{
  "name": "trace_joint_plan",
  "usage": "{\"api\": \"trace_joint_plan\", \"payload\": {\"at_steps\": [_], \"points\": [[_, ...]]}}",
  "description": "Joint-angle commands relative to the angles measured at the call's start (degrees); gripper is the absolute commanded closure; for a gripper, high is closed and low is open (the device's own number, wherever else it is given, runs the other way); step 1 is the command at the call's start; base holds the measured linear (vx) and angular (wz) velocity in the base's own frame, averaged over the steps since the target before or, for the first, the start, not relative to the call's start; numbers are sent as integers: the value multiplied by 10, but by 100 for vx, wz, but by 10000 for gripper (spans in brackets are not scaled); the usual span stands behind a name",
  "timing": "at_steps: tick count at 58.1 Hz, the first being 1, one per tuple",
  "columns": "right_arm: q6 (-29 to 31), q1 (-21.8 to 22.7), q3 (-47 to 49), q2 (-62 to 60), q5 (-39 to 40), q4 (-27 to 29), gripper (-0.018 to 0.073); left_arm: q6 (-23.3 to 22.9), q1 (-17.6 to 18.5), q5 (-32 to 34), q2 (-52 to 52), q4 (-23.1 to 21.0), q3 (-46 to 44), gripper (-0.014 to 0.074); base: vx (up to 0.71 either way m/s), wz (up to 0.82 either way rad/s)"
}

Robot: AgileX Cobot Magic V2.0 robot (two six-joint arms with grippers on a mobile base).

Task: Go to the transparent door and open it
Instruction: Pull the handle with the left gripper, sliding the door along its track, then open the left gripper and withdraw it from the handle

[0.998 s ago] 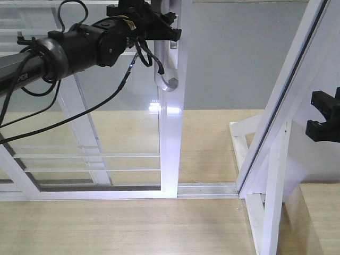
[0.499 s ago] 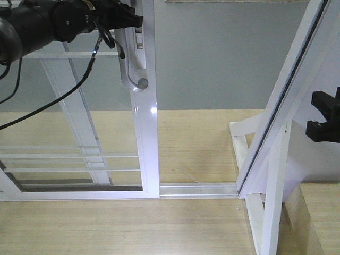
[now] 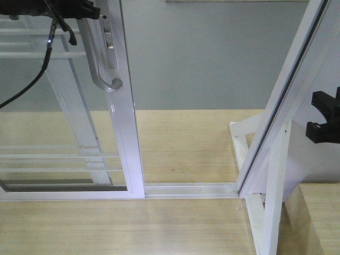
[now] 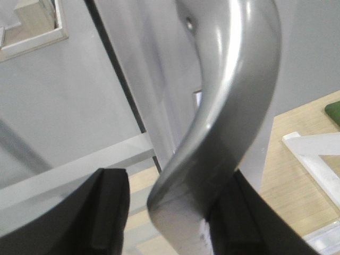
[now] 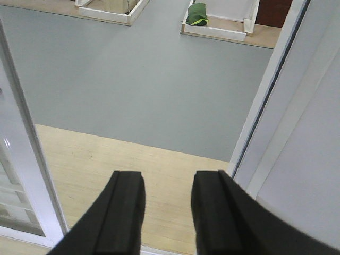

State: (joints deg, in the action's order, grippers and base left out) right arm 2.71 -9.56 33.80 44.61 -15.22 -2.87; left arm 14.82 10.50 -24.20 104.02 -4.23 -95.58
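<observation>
Left wrist: curved, glossy grey handle

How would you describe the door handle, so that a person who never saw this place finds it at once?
Look at the transparent door, the white-framed glass panel on the left of the front view. On its right upright, near the top, sits the handle, with the left gripper around it. It is the only curved grey bar; everything around it is straight and white.

What you could not see
Your left hand was cut off by the top edge; the handle hid its grip, blurred close up.
</observation>
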Motion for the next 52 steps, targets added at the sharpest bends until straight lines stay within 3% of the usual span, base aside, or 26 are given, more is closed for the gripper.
{"api": "trace_joint_plan", "payload": {"at_steps": [1,23,31,39,52], "points": [[8,2,16,-3,45,-7,253,2,-28,24,-47,6,-21,162,0,0],[8,2,16,-3,46,-7,253,48,-86,-49,-77,-8,-16,162,0,0],[8,2,16,-3,49,-7,253,102,-88,-50,-105,-73,46,162,0,0],[9,2,16,-3,50,-7,253,177,-88,-36,-146,-166,144,162,0,0],[8,2,16,-3,50,-7,253,255,-88,7,-239,-261,284,162,0,0]]}}
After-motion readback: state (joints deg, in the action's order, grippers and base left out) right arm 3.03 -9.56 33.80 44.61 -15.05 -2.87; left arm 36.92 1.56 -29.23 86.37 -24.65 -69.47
